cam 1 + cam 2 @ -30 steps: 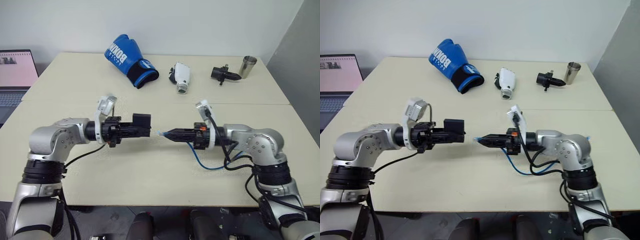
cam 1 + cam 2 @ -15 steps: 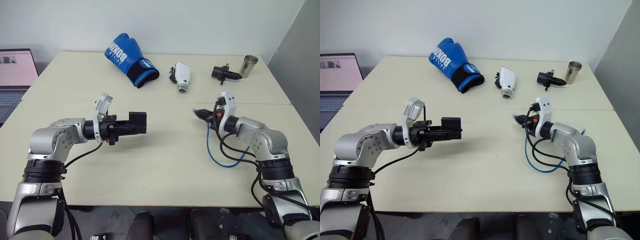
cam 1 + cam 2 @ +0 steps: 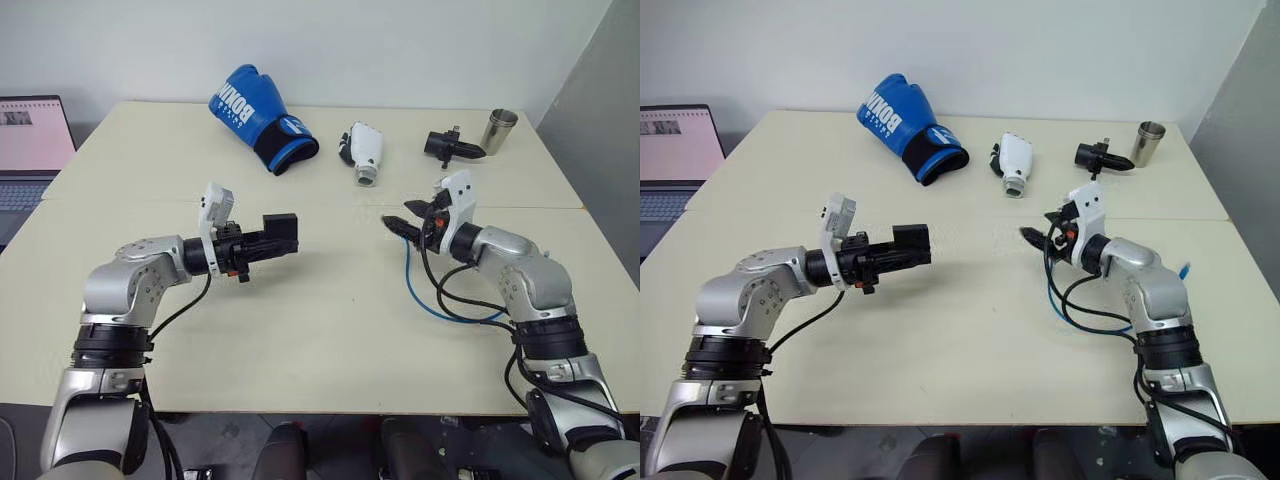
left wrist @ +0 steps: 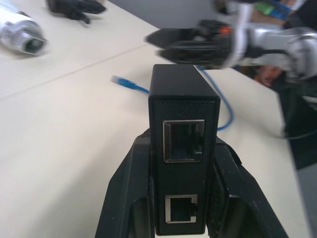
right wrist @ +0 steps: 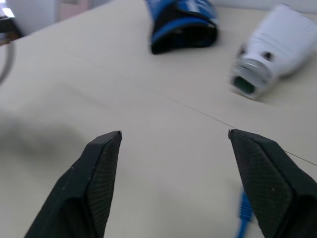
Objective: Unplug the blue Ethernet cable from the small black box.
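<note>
My left gripper point(image 3: 262, 243) is shut on the small black box point(image 3: 280, 233), holding it level above the table. In the left wrist view the box point(image 4: 183, 99) stands between the fingers point(image 4: 124, 198), and both of its ports are empty. Across from it, my right gripper point(image 3: 398, 225) is open with nothing between its fingers point(image 5: 96, 178). The blue Ethernet cable point(image 3: 409, 280) lies loose on the table under the right arm. Its plug end point(image 4: 121, 82) rests on the tabletop, apart from the box.
At the back of the table lie a blue boxing glove point(image 3: 262, 118), a white device point(image 3: 362, 152), a black cone-nosed gadget point(image 3: 448, 146) and a metal cup point(image 3: 496, 130). A laptop point(image 3: 30, 140) stands at the far left. Black wiring hangs from the right arm.
My right gripper pulled away from the box to the right and farther back, then opened and let the cable drop to the table. The left gripper moved slightly farther back with the box.
</note>
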Available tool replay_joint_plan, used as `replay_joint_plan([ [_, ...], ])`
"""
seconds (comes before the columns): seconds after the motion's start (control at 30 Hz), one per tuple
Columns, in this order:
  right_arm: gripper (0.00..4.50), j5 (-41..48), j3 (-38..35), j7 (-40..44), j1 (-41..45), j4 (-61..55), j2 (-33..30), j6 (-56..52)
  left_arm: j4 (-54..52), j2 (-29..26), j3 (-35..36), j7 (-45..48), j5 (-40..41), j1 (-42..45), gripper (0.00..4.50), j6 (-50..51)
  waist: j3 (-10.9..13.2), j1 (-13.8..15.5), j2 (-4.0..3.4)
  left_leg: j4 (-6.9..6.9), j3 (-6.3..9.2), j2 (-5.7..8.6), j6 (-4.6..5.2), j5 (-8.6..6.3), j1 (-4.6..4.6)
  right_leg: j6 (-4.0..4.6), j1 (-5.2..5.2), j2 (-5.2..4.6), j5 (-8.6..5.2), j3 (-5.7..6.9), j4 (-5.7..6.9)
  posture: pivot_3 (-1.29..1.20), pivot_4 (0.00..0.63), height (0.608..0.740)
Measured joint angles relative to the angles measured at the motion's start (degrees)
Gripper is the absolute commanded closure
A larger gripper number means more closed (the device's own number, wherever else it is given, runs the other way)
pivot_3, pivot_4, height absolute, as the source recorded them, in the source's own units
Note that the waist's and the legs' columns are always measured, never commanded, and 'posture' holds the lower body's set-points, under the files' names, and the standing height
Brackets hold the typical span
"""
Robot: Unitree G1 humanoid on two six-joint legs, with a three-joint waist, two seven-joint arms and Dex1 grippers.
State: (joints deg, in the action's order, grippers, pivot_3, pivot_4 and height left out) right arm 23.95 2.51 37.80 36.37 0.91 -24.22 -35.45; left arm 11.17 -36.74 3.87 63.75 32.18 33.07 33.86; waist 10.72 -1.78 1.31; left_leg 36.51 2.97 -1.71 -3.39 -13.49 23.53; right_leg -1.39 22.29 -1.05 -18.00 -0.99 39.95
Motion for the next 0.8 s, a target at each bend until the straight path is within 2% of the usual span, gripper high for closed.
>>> replay_joint_plan([
  [0.2, 0.50, 1.0, 6.6, 5.6, -2.4, -12.8, -1.8, -1.4, 10.4, 9.5, 3.4, -21.1, -11.3, -1.8, 3.69, -19.5, 0.0, -0.2, 0.00, 0.31, 0.06, -0.01, 0.01, -0.01, 0.04, -0.07, -0.05, -0.01, 0.04, 0.01, 0.06, 0.00, 0.150, 0.740],
  [0.4, 0.50, -1.5, 9.8, 7.2, -3.7, -13.1, -2.4, -0.5, 20.2, 11.4, 6.4, -30.1, -16.2, -2.7, 3.69, -30.7, 0.0, 0.1, 0.00, 0.43, 0.13, 0.06, 0.01, -0.01, 0.20, -0.10, -0.02, -0.05, 0.06, 0.10, 0.05, 0.00, 0.150, 0.740],
  [0.53, 0.50, -2.4, 10.2, 7.9, -3.6, -13.1, -2.3, -0.2, 22.6, 12.0, 6.6, -31.1, -17.3, -2.9, 3.69, -32.0, 0.0, 0.1, 0.00, 0.44, 0.14, 0.08, 0.01, 0.00, 0.22, -0.11, -0.03, -0.07, 0.07, 0.12, 0.04, 0.00, 0.150, 0.740],
  [0.57, 0.50, -2.5, 10.2, 8.2, -3.6, -13.1, -2.3, -0.1, 22.6, 12.0, 6.6, -31.1, -17.4, -3.1, 3.34, -31.7, 0.0, 0.1, 0.00, 0.44, 0.14, 0.08, 0.01, 0.00, 0.22, -0.11, -0.03, -0.06, 0.07, 0.12, 0.05, 0.00, 0.150, 0.740],
  [0.7, 0.50, -2.6, 10.2, 8.4, -3.6, -13.1, -2.3, -0.1, 22.5, 11.8, 6.6, -30.7, -17.5, -3.5, 2.70, -29.7, 0.0, 0.1, 0.00, 0.44, 0.15, 0.07, 0.01, 0.00, 0.20, -0.11, -0.04, -0.05, 0.07, 0.12, 0.06, 0.00, 0.150, 0.740],
  [0.8, 0.50, -2.7, 10.2, 8.4, -3.6, -13.1, -2.3, -0.1, 22.2, 11.8, 6.7, -30.6, -17.5, -3.9, 1.95, -29.0, 0.0, 0.1, 0.00, 0.44, 0.15, 0.06, 0.00, 0.00, 0.19, -0.11, -0.04, -0.05, 0.07, 0.12, 0.08, 0.00, 0.150, 0.740],
])
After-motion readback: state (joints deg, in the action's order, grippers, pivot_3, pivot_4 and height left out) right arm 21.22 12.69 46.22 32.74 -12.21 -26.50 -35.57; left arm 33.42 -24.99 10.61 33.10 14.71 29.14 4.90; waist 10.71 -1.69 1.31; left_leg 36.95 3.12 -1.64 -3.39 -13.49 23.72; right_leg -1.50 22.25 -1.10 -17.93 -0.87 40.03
